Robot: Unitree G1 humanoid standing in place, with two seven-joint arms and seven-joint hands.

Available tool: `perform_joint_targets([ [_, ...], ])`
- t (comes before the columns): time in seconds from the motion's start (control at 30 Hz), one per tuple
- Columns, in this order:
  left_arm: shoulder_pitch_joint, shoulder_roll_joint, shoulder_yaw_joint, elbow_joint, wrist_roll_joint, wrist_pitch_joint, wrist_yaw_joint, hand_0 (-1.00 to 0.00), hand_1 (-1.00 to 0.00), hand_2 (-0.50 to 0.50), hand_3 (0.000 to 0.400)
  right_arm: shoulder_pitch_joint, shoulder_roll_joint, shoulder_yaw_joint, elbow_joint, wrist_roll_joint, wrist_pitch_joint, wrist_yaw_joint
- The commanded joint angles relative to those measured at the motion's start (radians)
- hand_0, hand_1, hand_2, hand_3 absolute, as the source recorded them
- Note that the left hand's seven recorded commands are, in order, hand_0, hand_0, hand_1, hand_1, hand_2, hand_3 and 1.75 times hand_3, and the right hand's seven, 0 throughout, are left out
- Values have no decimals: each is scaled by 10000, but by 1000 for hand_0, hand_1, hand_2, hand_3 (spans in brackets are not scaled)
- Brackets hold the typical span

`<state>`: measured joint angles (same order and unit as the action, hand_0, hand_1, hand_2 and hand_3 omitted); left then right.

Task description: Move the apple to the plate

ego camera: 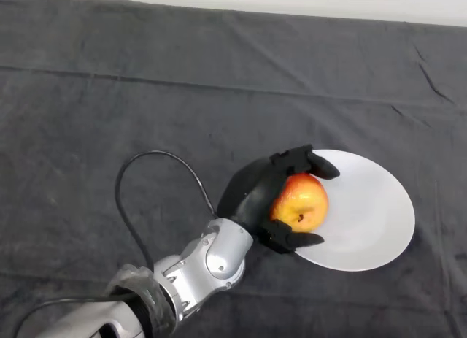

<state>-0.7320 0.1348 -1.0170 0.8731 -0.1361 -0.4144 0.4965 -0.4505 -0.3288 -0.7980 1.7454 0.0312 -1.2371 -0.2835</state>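
A red and yellow apple (300,201) lies at the left edge of a white plate (372,214) on the dark cloth. My left hand (252,192) wraps around it from the left, with the fingers (310,161) curled over its far side and the thumb (292,240) under its near side. The silver-grey arm reaches in from the lower left. Whether the apple rests on the plate or hangs just above it cannot be told.
The dark cloth (146,97) covers the whole table. A pale wall strip runs along the table's far edge (292,2).
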Motion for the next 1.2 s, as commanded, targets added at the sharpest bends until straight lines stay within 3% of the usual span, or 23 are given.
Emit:
perform_joint_targets([
  [0.03,-1013,-106,-350,277,-116,-273,182,-51,0,-25,20,1312,887,-199,677,-4,310,-8],
  [0.07,-1033,-98,-384,288,-146,-283,192,0,0,0,0,1312,887,-202,678,-7,309,-9],
  [0.4,-1188,127,-340,212,-331,-435,244,0,0,0,0,1313,884,-225,685,-36,304,-16],
  [0.6,-1064,699,51,-171,-247,-746,250,0,0,0,0,1314,883,-238,685,-52,303,-19],
  [0.9,-551,1950,1129,-1069,-37,-1311,414,0,0,0,0,1317,883,-253,679,-72,307,-24],
  [1.2,318,4006,2966,-2708,-292,-1585,623,0,0,0,0,1321,885,-260,667,-84,315,-29],
])
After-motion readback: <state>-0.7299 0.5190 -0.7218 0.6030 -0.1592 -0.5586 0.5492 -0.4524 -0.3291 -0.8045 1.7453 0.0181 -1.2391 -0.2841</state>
